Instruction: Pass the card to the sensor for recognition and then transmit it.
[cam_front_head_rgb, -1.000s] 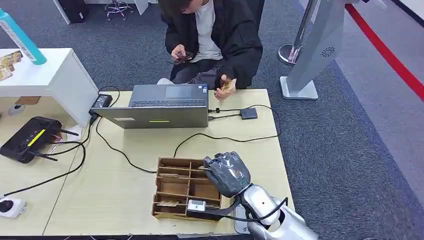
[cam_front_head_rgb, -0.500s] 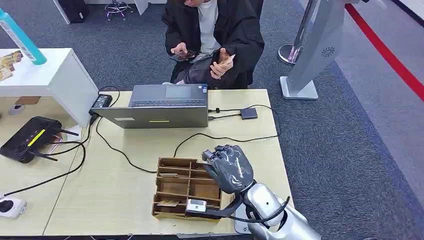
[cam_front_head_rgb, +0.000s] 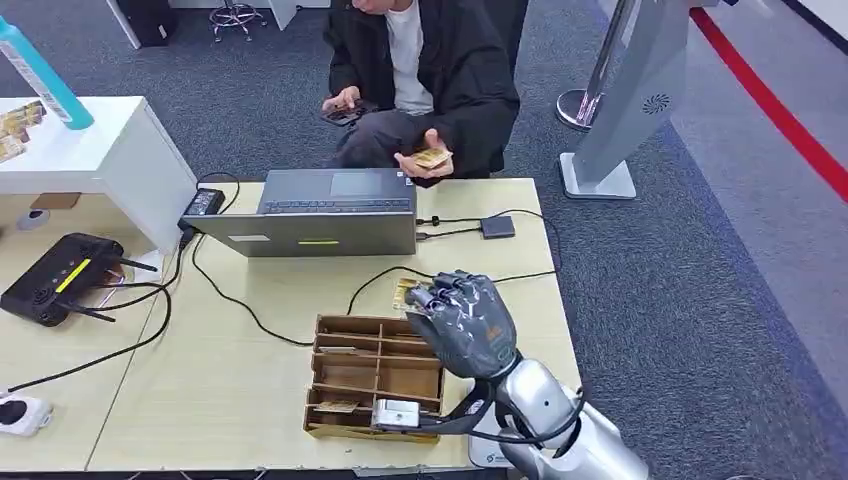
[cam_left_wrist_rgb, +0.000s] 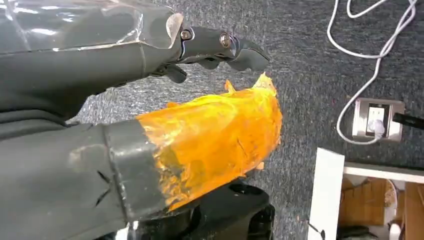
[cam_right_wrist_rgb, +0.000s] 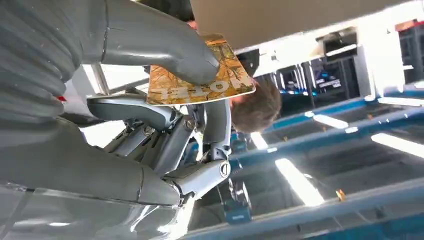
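Plainly, right hand (cam_right_wrist_rgb: 150, 120) pinches the card (cam_right_wrist_rgb: 200, 75) reading "HOTEL"; left hand (cam_left_wrist_rgb: 150, 115) holds nothing.

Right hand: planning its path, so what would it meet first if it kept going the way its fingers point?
Probably the laptop lid ahead of the right hand holding the card, or the person beyond it; height is unclear.

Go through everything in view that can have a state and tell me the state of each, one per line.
Right robot hand: holds a card, above the table past the box.
Card: pinched under the thumb, lifted.
Left robot hand: holds nothing, hangs over the carpet.
Laptop: open, cables plugged in.
Wooden box: open-topped, a card lying in a near compartment.
Person's card: held in the person's hand.
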